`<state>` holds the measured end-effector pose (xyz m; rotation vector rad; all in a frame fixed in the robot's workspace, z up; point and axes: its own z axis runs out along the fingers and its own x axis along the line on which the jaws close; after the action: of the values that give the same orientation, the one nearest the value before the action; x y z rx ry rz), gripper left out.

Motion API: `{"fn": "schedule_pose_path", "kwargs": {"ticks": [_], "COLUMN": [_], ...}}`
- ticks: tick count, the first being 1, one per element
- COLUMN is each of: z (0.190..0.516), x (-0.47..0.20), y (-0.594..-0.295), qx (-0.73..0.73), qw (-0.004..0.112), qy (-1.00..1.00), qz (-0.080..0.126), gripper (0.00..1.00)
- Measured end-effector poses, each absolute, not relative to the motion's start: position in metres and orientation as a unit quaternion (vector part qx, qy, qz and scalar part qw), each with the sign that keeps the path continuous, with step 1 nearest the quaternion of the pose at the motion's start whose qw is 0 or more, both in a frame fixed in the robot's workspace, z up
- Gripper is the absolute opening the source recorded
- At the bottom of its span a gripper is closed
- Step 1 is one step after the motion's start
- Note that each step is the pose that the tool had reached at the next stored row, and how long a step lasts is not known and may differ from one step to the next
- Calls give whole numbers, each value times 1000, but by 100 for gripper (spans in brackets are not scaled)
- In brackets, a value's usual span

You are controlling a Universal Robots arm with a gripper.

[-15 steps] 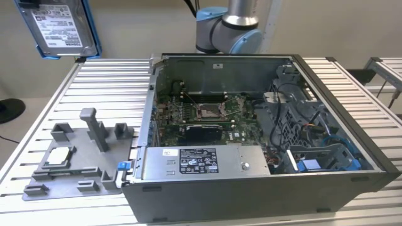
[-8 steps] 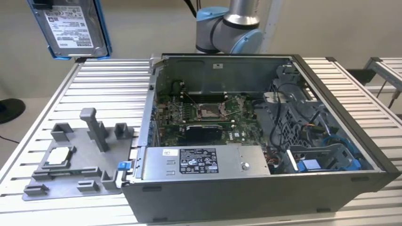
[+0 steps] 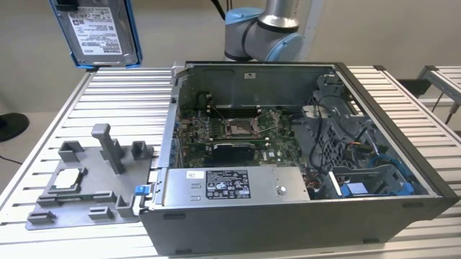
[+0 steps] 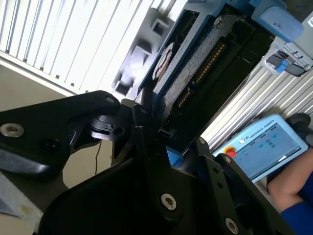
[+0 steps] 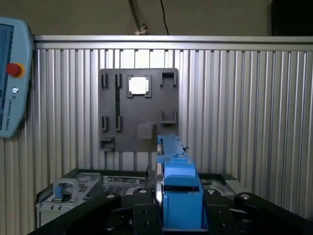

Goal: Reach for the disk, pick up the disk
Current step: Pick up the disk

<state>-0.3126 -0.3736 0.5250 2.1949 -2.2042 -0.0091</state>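
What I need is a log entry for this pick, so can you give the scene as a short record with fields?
gripper: shut on the disk
disk: held upright in the air above the table, label towards the exterior view
grey stand: on the table, at the exterior view's left of the computer case
chip: lying in the grey stand
computer case: open, on the table
task state: disk picked up

The exterior view's top edge cuts off the disk (image 3: pixel 99 33), seemingly near its middle.
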Motion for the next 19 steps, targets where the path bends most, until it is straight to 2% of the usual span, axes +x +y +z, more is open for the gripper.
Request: {"fn": "schedule_pose_path", "kwargs": {"ticks": [19], "z": [525], "x": [-255], "y": [-374], "qx": [706], "qw": [15], "qy": [-708], "qz": [-3], "gripper": [0]}}
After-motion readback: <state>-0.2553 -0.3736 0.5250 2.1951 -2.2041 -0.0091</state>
